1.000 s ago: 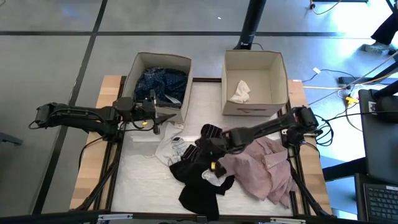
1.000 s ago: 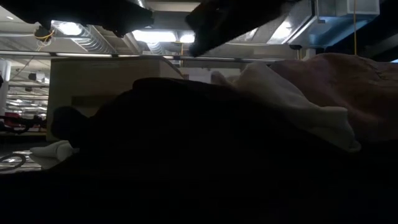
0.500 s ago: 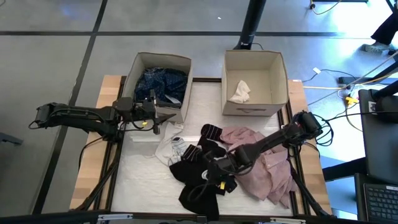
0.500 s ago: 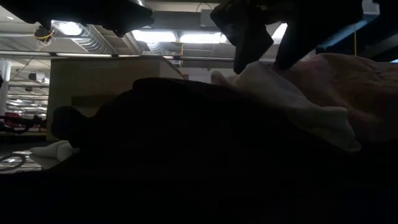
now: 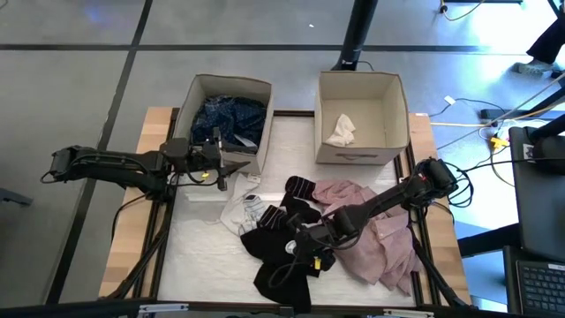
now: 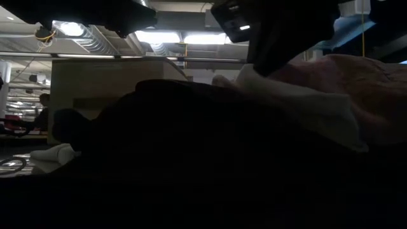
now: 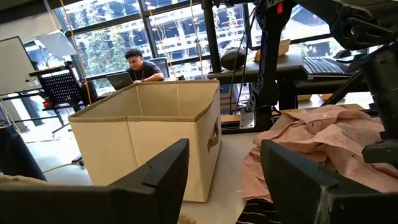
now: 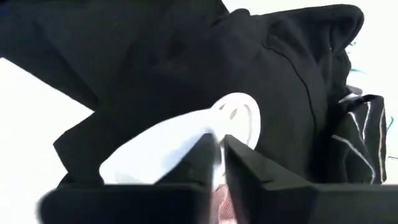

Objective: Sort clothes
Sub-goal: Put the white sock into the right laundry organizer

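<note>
The right gripper (image 5: 305, 251) was low over the near middle of the table (image 5: 199, 243), its fingers (image 8: 249, 180) pinched on a white piece (image 8: 168, 146) that lay on the black garment (image 5: 282, 265). The pale pink shirt (image 5: 380, 234) was spread just to the right of that, under the right arm. The left gripper (image 5: 231, 166) waited with fingers apart at the near wall of the left box (image 5: 225, 115), which held the navy dotted garment (image 5: 225, 115). Another small white piece (image 5: 341, 130) lay in the right box (image 5: 362, 150). A patterned white garment (image 5: 240, 210) lay between the left box and the black one.
</note>
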